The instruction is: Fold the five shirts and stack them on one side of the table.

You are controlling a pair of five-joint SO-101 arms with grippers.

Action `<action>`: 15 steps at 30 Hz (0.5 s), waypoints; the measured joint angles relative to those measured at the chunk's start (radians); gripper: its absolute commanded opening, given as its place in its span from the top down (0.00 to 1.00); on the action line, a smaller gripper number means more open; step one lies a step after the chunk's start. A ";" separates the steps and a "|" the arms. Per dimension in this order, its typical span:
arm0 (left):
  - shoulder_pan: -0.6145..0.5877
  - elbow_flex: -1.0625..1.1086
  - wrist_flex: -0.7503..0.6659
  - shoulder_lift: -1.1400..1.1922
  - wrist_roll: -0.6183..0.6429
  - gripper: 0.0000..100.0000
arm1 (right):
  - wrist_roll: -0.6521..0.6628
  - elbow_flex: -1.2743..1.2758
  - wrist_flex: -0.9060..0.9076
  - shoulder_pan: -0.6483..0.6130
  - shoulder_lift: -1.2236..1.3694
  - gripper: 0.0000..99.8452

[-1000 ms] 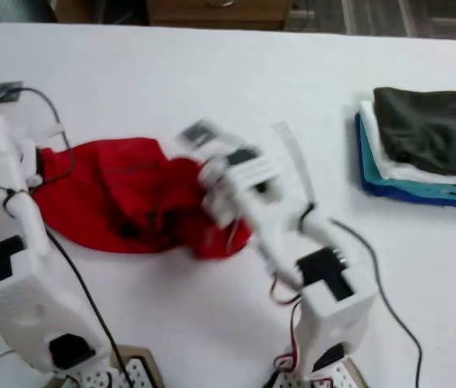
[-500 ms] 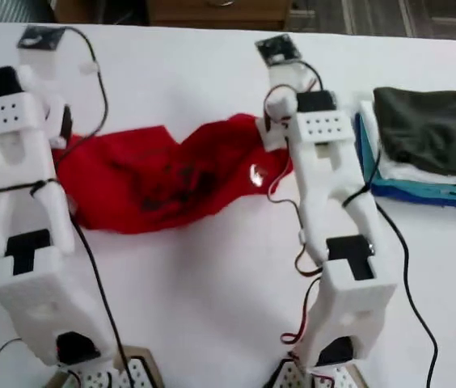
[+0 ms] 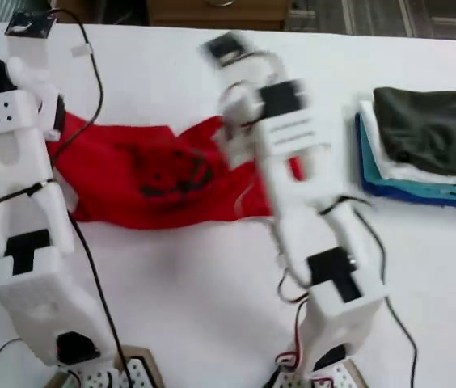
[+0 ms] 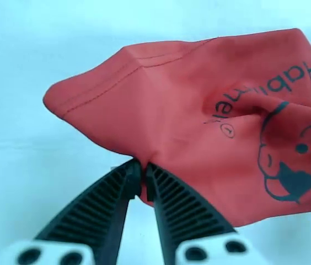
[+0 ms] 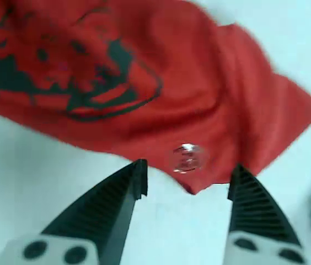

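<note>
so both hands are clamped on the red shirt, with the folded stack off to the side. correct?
Not quite. The left hand is shut on the red shirt, pinching its edge, but the right hand is open. The right wrist view shows its jaws spread apart at the shirt's edge, gripping nothing. The folded stack does sit off to the side.

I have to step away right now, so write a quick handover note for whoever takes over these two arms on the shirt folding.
Left gripper: shut on an edge of the red shirt.
Right gripper: open, over the red shirt's other end.
Red shirt: lying unfolded, print up, across the middle of the table.
Done: stack of folded shirts at the table's right side, dark shirt on top; at least three layers show.
Left: fold the red shirt, add it to the stack.
</note>
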 measured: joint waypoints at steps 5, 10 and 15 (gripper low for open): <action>-0.051 0.000 -0.026 0.000 0.000 0.97 | -0.078 0.160 -0.072 -0.199 -0.002 0.77; -0.068 0.000 -0.026 0.005 0.000 0.97 | -0.091 0.376 -0.261 -0.331 0.000 0.77; -0.068 0.000 -0.026 0.006 0.000 0.97 | -0.091 0.583 -0.483 -0.359 0.000 0.77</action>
